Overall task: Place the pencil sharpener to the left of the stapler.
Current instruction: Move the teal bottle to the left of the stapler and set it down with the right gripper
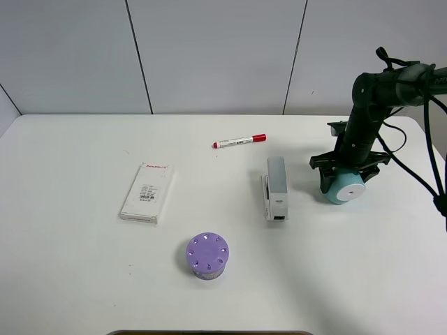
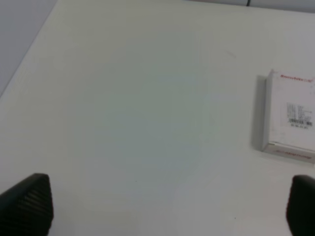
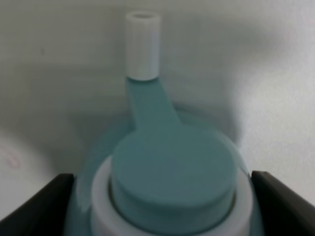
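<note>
Right now my right gripper (image 3: 162,201) has its black fingers (image 3: 37,209) on either flank of the small teal plastic pencil sharpener (image 3: 172,167); they sit hard against its sides, but I cannot tell whether they are actually pressing on it. From the wrist camera the sharpener shows a rounded teal body with a white ring, a flat teal disc above that, and a teal crank arm ending in a short white cylindrical knob. From the high camera it shows a flat white circular face, and it sits to the right of the slim grey-and-white stapler (image 1: 276,187), near it but apart. Beyond the stapler lies a white marker with a red cap (image 1: 239,142). My left gripper (image 2: 162,209) hangs with its jaws wide and nothing between them, over the white table (image 1: 84,279), near a flat white box (image 2: 290,118). A purple round cylinder with holes on top (image 1: 207,255) stands toward the table's front edge.
</note>
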